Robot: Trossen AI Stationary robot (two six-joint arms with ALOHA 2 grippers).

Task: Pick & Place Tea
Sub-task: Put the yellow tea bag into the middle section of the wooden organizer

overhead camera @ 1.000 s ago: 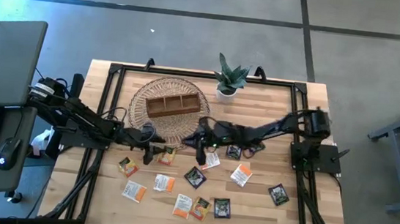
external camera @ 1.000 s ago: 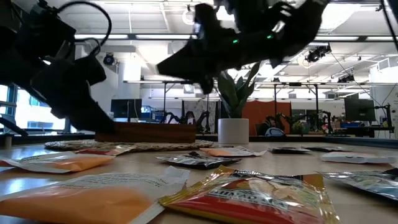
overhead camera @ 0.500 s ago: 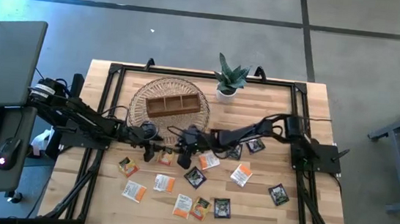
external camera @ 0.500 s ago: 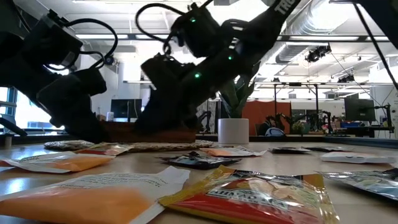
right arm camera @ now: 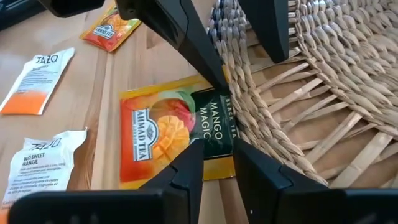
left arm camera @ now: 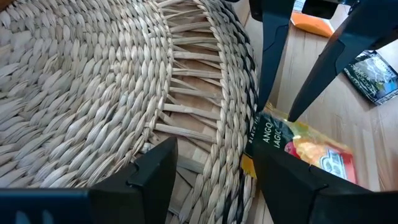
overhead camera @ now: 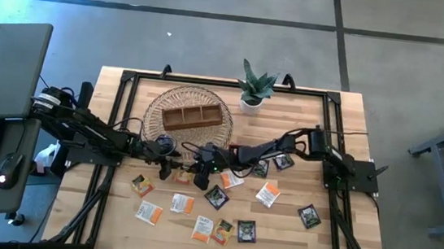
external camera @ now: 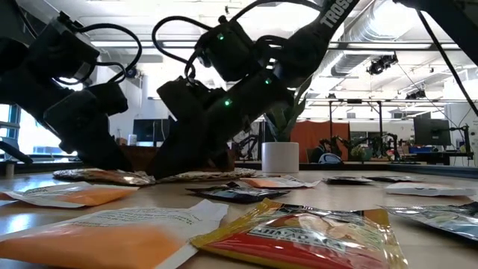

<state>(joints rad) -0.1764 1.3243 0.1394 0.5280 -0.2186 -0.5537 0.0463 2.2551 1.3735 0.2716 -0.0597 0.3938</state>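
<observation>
I had both arms low over the wooden surface (overhead camera: pixel 337 119), meeting at the near rim of the round wicker mat (overhead camera: pixel 159 102). The right pincer (right arm camera: pixel 216 163) sat down on an orange mango sachet (right arm camera: pixel 168 134) that lay flat on the surface with one edge against the mat's rim. Its two fingers (right arm camera: pixel 186 174) stood a little apart, one on either side of the sachet's dark label strip; I saw them touching the packet but could not tell whether they had a grip on it. From above, that pincer (overhead camera: pixel 201 169) showed just below the mat, with the arm stretched across from the right side.

The left pincer (left arm camera: pixel 214 168) faced it from the other side, its fingers (left arm camera: pixel 155 171) spread wide and holding nothing, one over the weave and one beside the same sachet (left arm camera: pixel 298 146). In the high view it (overhead camera: pixel 165 166) lay close beside the right one.

The brown wooden divided tray (overhead camera: pixel 192 116) rested on the mat, and I could not make out any tea in its compartments. The other sachets (overhead camera: pixel 221 214) lay scattered across the near half of the surface, orange-and-white ones and dark ones mixed, well apart from the tray. A small potted plant (overhead camera: pixel 254 87) stood at the far edge, to the right of the mat.
</observation>
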